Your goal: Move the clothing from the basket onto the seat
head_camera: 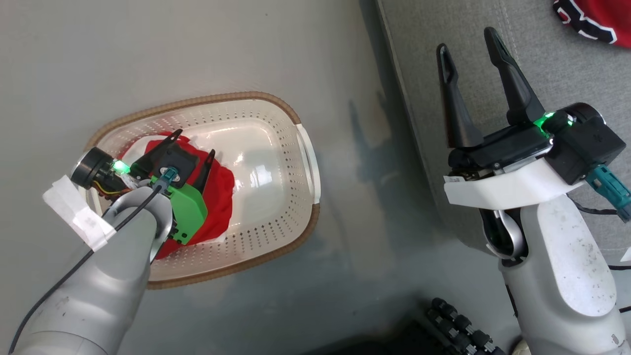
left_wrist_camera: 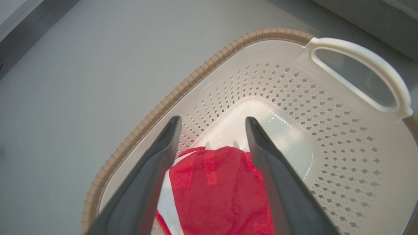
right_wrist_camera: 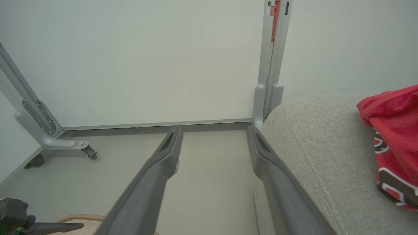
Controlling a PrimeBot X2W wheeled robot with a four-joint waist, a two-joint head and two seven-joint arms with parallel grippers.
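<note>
Pale grey floor [head_camera: 98,59] spreads under all of it. One red garment [head_camera: 219,195] lies bunched at the left end of the basket [head_camera: 236,96], a white stripe showing at its edge; the rest of the basket's bottom is bare. My left claw [head_camera: 194,143] hangs over that heap with its jaws spread wide, one finger to each side of the cloth and nothing held. I cannot tell whether the tips touch the fabric.

To grab well, I judge I should sink straight down until both fingers are deep in the folds. Then I should close on the thick middle of the bunch, not a loose edge, so the whole piece lifts together. I should rise clear of the basket's brown rim before swinging across.

The seat [head_camera: 542,64] stands near the basket, to my right, and the other red garment [head_camera: 596,19] already lies on it. My right claw [head_camera: 466,40] hovers wide and empty above the seat's near edge.
</note>
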